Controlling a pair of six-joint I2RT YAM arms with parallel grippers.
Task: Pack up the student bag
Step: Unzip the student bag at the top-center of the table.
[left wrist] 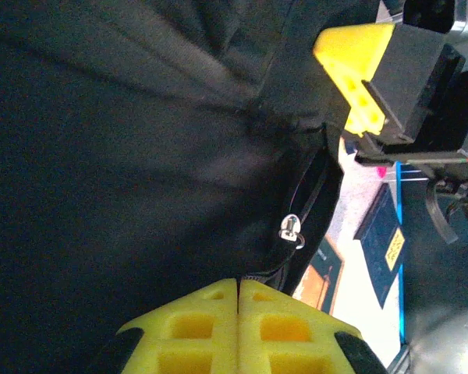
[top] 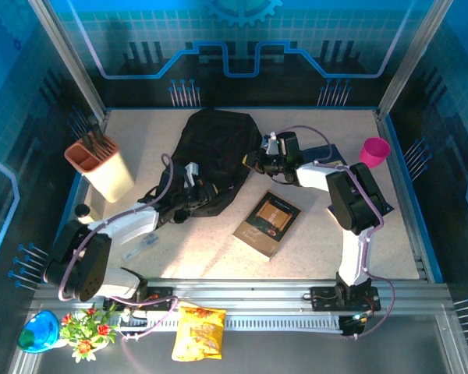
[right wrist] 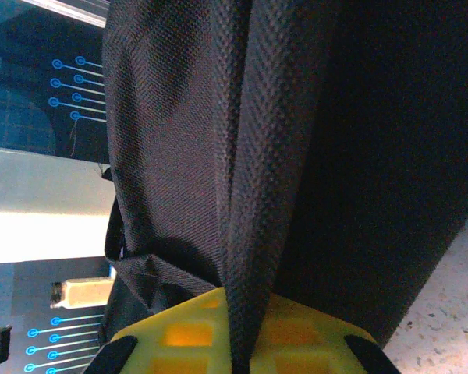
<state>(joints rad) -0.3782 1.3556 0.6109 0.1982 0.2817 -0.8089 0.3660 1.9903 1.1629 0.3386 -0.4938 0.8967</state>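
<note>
The student bag (top: 214,152), a large black soft backpack, lies in the middle of the table. My left gripper (top: 196,195) is at its near edge. In the left wrist view the yellow fingers (left wrist: 281,327) are pressed together, with a thin sliver of the bag's zipper edge (left wrist: 253,274) nipped at their tips. A silver zipper slider (left wrist: 290,227) hangs just beyond. My right gripper (top: 257,161) is at the bag's right side. There it is shut on a fold of woven black fabric (right wrist: 261,195) that runs down between its fingers (right wrist: 179,335).
A brown-covered book (top: 267,224) lies right of the bag and a dark blue one (left wrist: 386,241) beyond it. A pink cup (top: 374,150) stands at the far right and a beige organizer (top: 101,165) at the left. A chips packet (top: 198,333), flowers (top: 86,327) and a blue bowl (top: 39,331) sit on the near rail.
</note>
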